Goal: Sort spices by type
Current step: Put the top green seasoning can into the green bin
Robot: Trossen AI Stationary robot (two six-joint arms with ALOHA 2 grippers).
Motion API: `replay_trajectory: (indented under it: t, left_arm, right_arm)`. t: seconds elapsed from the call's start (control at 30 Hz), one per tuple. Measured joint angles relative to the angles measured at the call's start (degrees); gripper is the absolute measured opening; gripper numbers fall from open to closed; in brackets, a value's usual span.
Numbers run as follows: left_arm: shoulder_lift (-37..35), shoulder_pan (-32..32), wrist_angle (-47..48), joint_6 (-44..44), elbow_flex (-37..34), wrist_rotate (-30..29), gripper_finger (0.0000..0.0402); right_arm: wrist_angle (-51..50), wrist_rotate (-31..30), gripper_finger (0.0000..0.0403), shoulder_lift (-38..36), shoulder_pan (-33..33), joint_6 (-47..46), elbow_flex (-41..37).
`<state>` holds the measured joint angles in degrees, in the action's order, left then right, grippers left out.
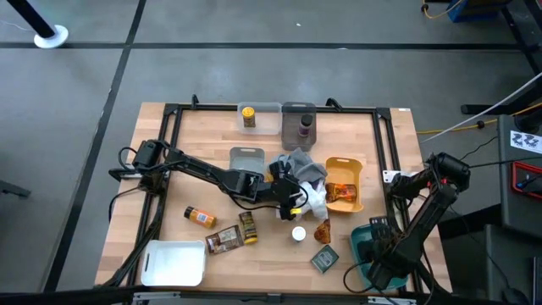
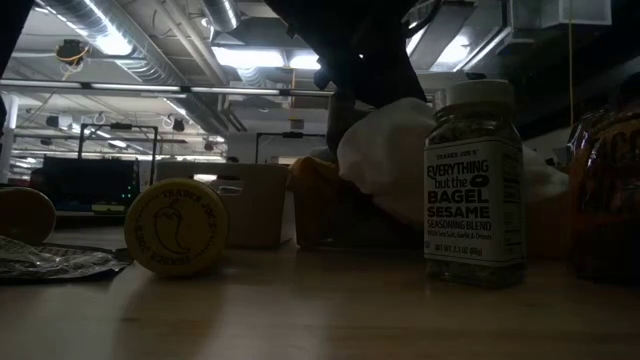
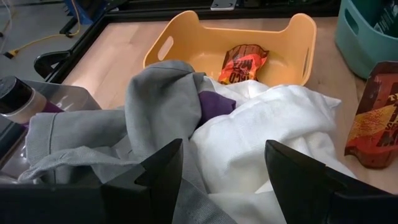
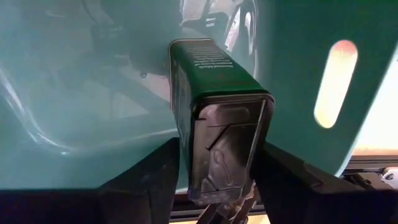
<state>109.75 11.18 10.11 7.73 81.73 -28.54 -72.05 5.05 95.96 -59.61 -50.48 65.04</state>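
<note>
My left gripper is open, just above the heaped grey cloth and white cloth at mid-table. A purple thing peeks out between the cloths. My right gripper is inside the teal tray at the near right, shut on a dark green flat tin. A yellow jar stands in the clear tray and a dark jar in the grey tray. An orange packet lies in the yellow tray. My left gripper: whether its fingers touch the cloths, I cannot tell. My right gripper pinches the tin between its two fingers, which sit on the two broad sides at the tin's near end. The tin points away along the fingers toward the teal tray's inner wall.
On the near half of the table lie an orange bottle, a brown packet, a yellow jar, a small white pot, another packet and a dark tin. A white tray sits near left. A seasoning jar stands upright.
</note>
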Motion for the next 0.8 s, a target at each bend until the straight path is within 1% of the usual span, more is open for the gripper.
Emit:
replay_trajectory:
  t: [0.13,0.3,0.5,0.67,0.8]
  left_arm:
    - [0.00,0.00,-0.78,-0.25,0.00,0.00,0.0210]
    - [0.00,0.00,-0.68,-0.74,1.52,0.03,0.0210]
    - [-0.02,0.09,-0.67,-3.57,4.79,0.01,0.0210]
    - [-0.02,0.47,-0.22,-3.87,7.30,0.03,0.0210]
    - [-0.02,1.65,1.88,-3.89,9.89,-0.02,0.0210]
  right_arm:
    - [-0.15,1.13,0.0205,0.00,0.00,0.01,0.02]
    - [-1.25,2.73,0.0206,0.00,0.00,-0.22,0.02]
    - [-2.88,3.58,0.0206,-0.02,0.00,-0.17,0.02]
    - [-4.11,5.35,0.0207,-0.02,0.00,-0.02,0.12]
    - [-6.21,5.52,0.0207,-0.02,0.00,0.00,1.93]
